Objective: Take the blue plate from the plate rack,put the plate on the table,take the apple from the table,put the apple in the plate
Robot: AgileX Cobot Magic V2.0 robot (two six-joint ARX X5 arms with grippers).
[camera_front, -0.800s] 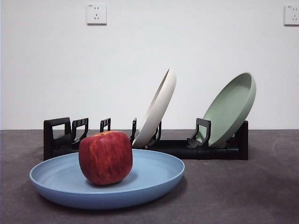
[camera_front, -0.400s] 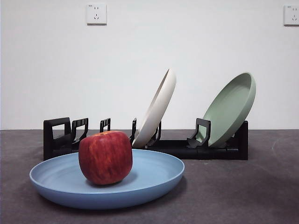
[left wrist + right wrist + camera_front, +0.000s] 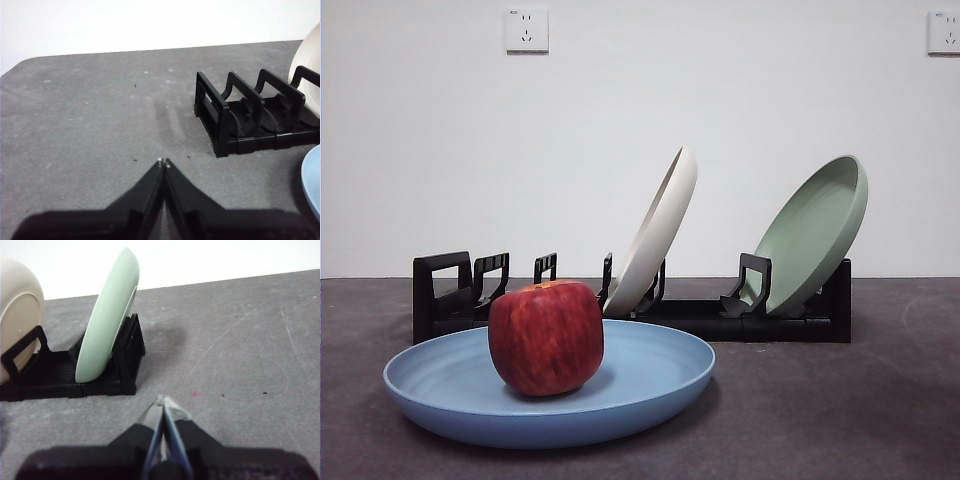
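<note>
Task judged complete from the layout. The blue plate (image 3: 550,385) is laid flat on the table (image 3: 840,420), in front of the plate rack (image 3: 630,305), and the apple (image 3: 546,337) is seated inside it, a bit off centre toward the rack's handle end. It is resting on the plate floor, kept inside the raised rim, so rolling out is considered unlikely.

Rack contents: a cream-white plate (image 3: 655,235) is leaned in a middle slot, a sage-green plate (image 3: 815,235) is leaned at the far end. Both are held tilted by the upright prongs. The slots at the handle end are empty, presumably where the blue plate was stored.

Left gripper (image 3: 164,162): jaws pressed together, nothing held, parked low over bare table near the rack's empty handle end. Only the edge of the blue plate (image 3: 312,182) is caught at the side of this wrist view; the apple is not seen there, so plate and apple are off to the side of the claw, apart from it.

Right gripper (image 3: 162,402): jaws closed as well, nothing gripped, parked over bare table just beside the rack end carrying the green plate (image 3: 107,315). The apple and blue plate are probably beyond the cream plate (image 3: 17,315); the view is cut off there.

Neither arm is seen in the front view. No contact with any task object.
</note>
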